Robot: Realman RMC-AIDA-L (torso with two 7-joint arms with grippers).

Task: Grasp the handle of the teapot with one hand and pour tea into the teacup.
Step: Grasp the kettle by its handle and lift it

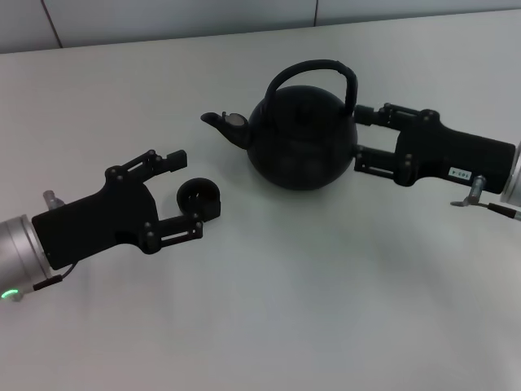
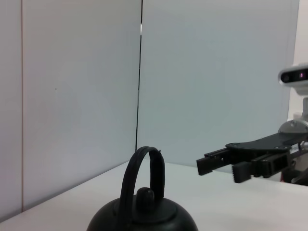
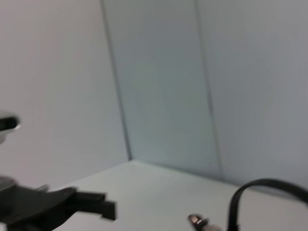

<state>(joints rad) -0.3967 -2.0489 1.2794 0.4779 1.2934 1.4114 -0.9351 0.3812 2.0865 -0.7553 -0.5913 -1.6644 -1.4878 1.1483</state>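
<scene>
The matte-black teapot [image 1: 301, 138] stands at the table's centre, spout [image 1: 221, 124] pointing left, with its arched handle [image 1: 313, 72] upright over the lid. My right gripper [image 1: 357, 134] is open at the pot's right flank, one finger near the handle's right base, the other lower beside the body. The small black teacup [image 1: 199, 198] sits left of the pot, below the fingertips of my open left gripper [image 1: 194, 192]. The left wrist view shows the handle [image 2: 144, 178], lid knob [image 2: 145, 194] and the right gripper [image 2: 219, 168] beyond. No tea shows.
The white table [image 1: 326, 293] runs to a pale wall [image 1: 163, 20] at the back. Both black arms lie low over the table, left arm [image 1: 73, 232] at front left, right arm [image 1: 464, 159] at the right edge.
</scene>
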